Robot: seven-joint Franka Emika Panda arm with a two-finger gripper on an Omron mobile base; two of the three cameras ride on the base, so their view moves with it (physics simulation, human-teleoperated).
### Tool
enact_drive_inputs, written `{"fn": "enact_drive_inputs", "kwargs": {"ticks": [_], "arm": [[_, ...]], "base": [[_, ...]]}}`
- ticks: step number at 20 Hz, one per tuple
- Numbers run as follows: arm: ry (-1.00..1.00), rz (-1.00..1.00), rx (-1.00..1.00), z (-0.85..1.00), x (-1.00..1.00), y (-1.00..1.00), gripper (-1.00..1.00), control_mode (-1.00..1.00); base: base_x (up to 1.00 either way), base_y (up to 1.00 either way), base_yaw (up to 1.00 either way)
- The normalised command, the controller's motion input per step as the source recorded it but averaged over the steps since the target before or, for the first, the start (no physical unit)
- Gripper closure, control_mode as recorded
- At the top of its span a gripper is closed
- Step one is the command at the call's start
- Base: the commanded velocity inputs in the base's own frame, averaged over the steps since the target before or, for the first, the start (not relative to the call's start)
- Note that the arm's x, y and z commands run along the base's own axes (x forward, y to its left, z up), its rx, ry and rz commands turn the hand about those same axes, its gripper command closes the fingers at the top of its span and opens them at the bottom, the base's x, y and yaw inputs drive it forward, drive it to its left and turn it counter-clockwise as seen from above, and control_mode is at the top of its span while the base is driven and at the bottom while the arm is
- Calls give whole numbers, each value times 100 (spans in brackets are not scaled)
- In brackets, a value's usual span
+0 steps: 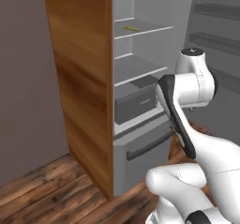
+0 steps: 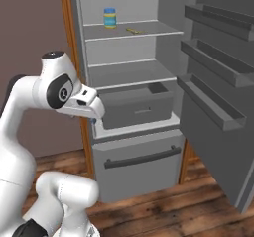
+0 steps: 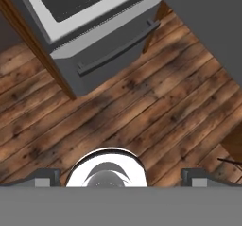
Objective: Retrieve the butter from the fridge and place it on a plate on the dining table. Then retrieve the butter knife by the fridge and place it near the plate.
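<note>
1. The fridge point(image 2: 134, 82) stands open, its door point(image 2: 218, 97) swung out to the right with three grey racks on the inner side.
2. The butter point(image 2: 132, 30), a thin yellow stick, lies flat on the top shelf point(image 2: 149, 30) of the fridge, towards the middle; in the left base view it shows on the same shelf as a small yellow sliver point(image 1: 131, 28).
3. A jar point(image 2: 109, 18) with a blue lid and yellow-edged blue label stands upright on the same shelf, left of the butter and apart from it.
4. Below the shelves sits a grey drawer point(image 2: 136, 107), and under it the lower compartment front with a dark bar handle point(image 2: 142, 157).
5. A brown wooden panel point(image 1: 84, 78) flanks the left side of the fridge.
6. The arm is bent in front of the fridge, its hand near the drawer level and well below the butter.
7. In the hand view the claw point(image 3: 120, 178) points down at the wooden plank floor point(image 3: 156, 107), its two dark fingertips standing wide apart at the lower corners with nothing between them.
</note>
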Motion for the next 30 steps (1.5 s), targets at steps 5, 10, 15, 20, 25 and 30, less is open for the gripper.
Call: {"fn": "enact_drive_inputs", "kwargs": {"ticks": [5,10,15,20,25,30], "arm": [[0,0,0,0,0,0,-100,100],[0,0,0,0,0,0,-100,100],[0,0,0,0,0,0,-100,100],[0,0,0,0,0,0,-100,100],[0,0,0,0,0,0,-100,100],[0,0,0,0,0,0,-100,100]], "base": [[43,-32,47],[39,-70,66],[33,-56,17],[59,-55,-15],[75,-16,-19],[63,-18,-7]]}}
